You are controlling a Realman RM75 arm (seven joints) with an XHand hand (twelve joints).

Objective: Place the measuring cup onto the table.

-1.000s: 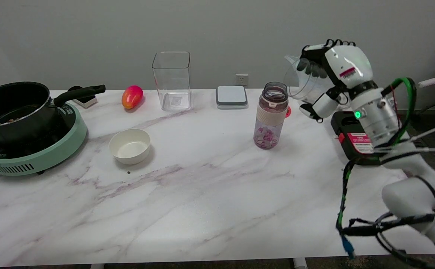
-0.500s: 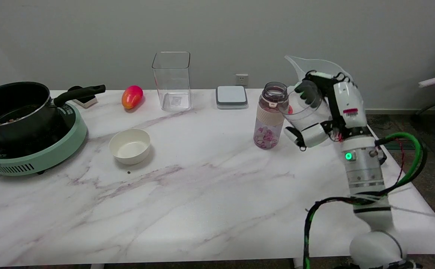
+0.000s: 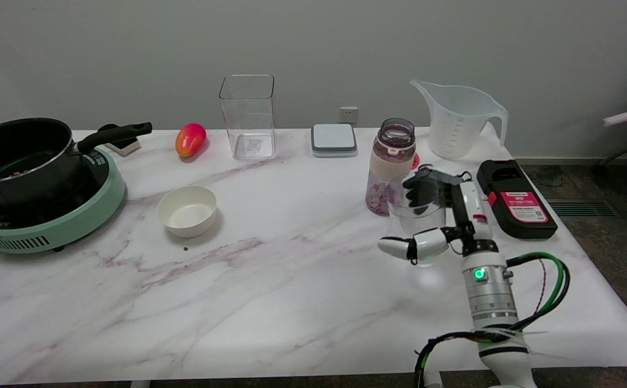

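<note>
Swinging right arm (image 3: 488,296) down from high over the table's (image 3: 292,302) far right corner to a spot near the right edge, about midway front to back. Uncovering jug (image 3: 459,121) at the far right corner and black box (image 3: 518,199) by the right edge, both screened by the arm a second ago. Bringing hand (image 3: 437,215) and cup (image 3: 420,211) down with it, from about jug height to table level.

For the task: looking like the tail end of the lowering, release not yet done. Not managing to tell whether the cup base is touching the marble or hanging just above it; clear plastic, no readable gap.

Hand: wrapping around cup, dark fingers (image 3: 418,188) curling over the rim, thumb (image 3: 399,248) sticking out low on the near left side. Gripping firmly by the look of it, nothing spreading. Keeping cup upright, apparently empty. Sitting just in front of and right of bottle (image 3: 391,167), very close, contact not readable. Risking a nudge to bottle when opening fingers on that side.
</note>
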